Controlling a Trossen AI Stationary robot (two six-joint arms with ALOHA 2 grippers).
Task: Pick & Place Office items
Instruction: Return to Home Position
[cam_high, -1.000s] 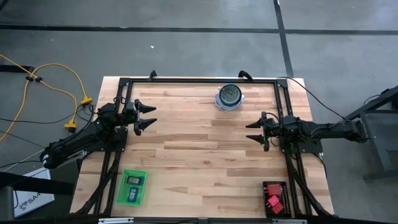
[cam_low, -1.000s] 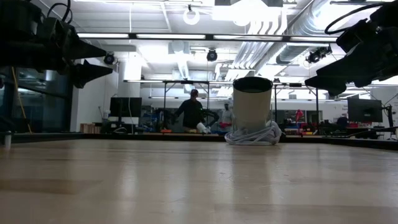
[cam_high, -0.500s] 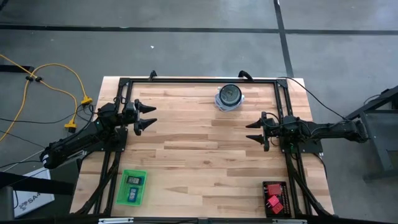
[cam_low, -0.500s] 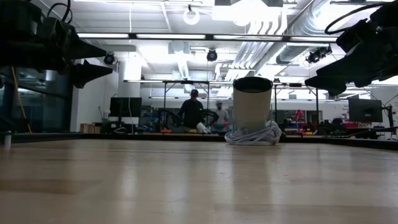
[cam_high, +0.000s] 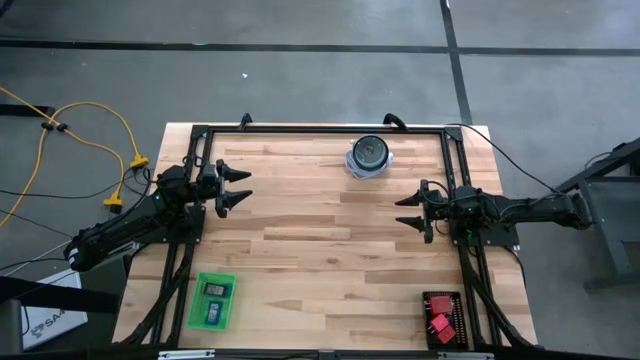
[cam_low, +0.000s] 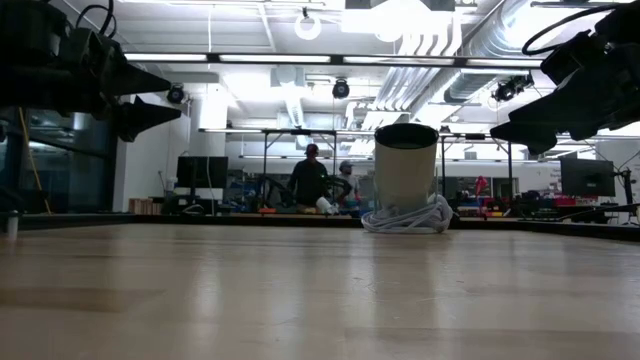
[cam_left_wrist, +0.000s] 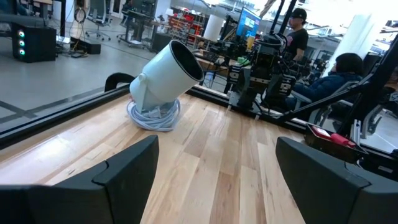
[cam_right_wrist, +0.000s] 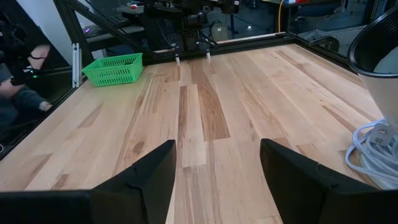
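Two arms flank one wooden surface (cam_high: 320, 260). The left gripper (cam_high: 245, 187) hangs above the surface's left edge with its two fingers spread apart and nothing between them. The right gripper (cam_high: 400, 211) hangs above the right side, only partly open and holding nothing. The two point toward each other and are well apart.

There are two trays, both at the near edge. The green tray (cam_high: 194, 300), at the left corner, holds two pieces: one dark piece (cam_high: 214, 289) and one blue piece (cam_high: 212, 312) just beside it. The black tray (cam_high: 456, 318), at the right corner, holds red pieces (cam_high: 437, 322). At least two show, one deeper red and one pinker, but a surer count cannot be made.

One round can (cam_high: 368, 155) stands upright at the far edge. It is white with a dark top, and a white cord (cam_right_wrist: 372, 149) is coiled at its base.

One yellow cable (cam_high: 95, 140) runs over the floor on the left. One white sheet (cam_high: 45, 322) lies at the lower left corner, its dark lettering cut off and too small to read.

In the room beyond, two people (cam_low: 308, 180) are at the benches.
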